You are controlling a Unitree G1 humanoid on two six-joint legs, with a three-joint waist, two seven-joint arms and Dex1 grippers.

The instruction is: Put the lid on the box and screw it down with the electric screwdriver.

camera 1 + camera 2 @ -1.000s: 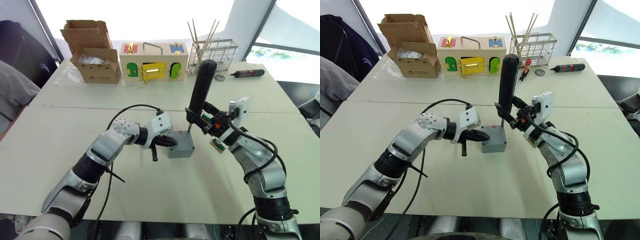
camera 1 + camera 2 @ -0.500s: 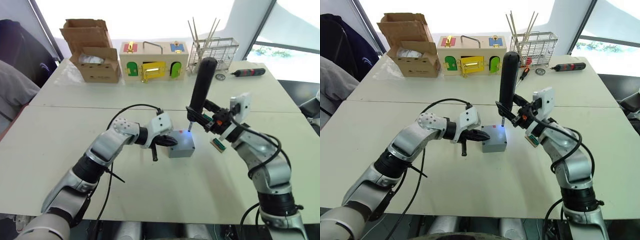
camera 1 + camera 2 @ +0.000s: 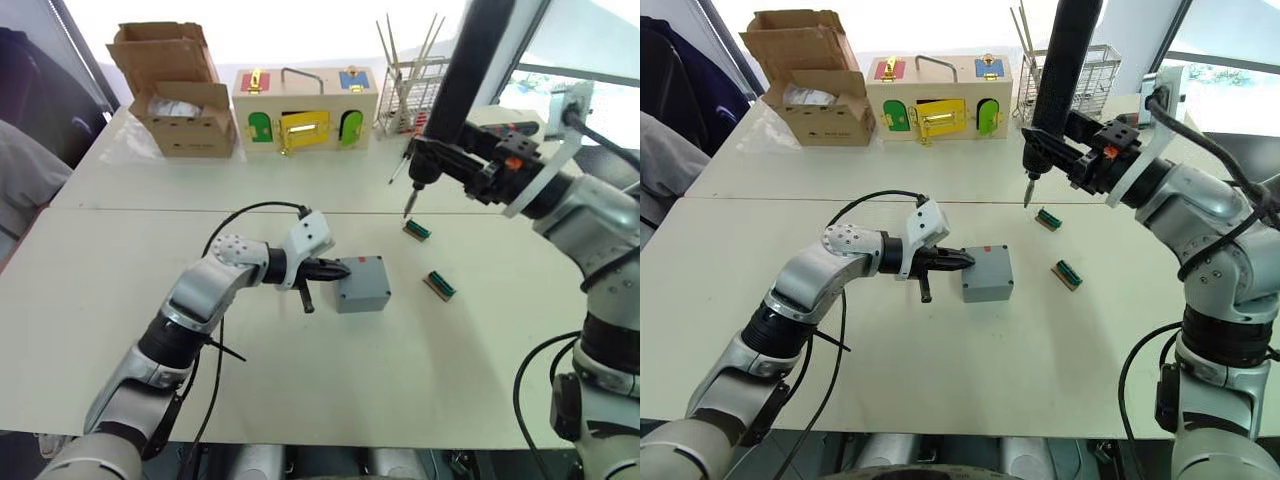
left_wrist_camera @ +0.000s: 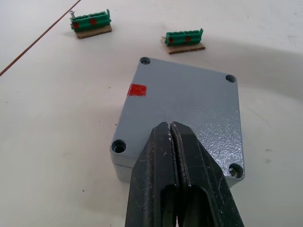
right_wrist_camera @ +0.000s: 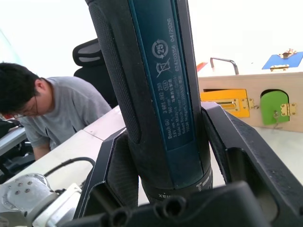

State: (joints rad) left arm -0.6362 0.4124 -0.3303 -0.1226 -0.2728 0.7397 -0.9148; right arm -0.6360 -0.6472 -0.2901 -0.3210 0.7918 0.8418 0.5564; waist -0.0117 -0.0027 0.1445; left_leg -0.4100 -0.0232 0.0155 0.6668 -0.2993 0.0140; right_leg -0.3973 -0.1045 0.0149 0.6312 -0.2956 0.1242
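Note:
The grey box (image 3: 362, 290) sits mid-table with the lid (image 4: 189, 109) on top, a small red mark near one corner; all four corner holes show in the left wrist view. My left gripper (image 3: 338, 268) is shut, its tips resting at the lid's left edge (image 4: 170, 126). My right gripper (image 3: 482, 165) is shut on the thick black electric screwdriver (image 3: 463, 70), held upright in the air behind and to the right of the box. Its bit points down, well clear of the lid. In the right wrist view the screwdriver (image 5: 161, 94) sits between the fingers (image 5: 118, 175).
Two green terminal blocks (image 3: 417, 229) (image 3: 439, 285) lie right of the box. Along the far edge stand a brown cardboard box (image 3: 180, 100), a wooden box with coloured doors (image 3: 305, 100) and a wire rack (image 3: 412, 95). A person (image 5: 42, 109) sits beyond the table's left side.
My right arm has lifted the screwdriver off the box's far corner, up and back to the right. The left gripper has stayed at the lid. The camera has shifted.

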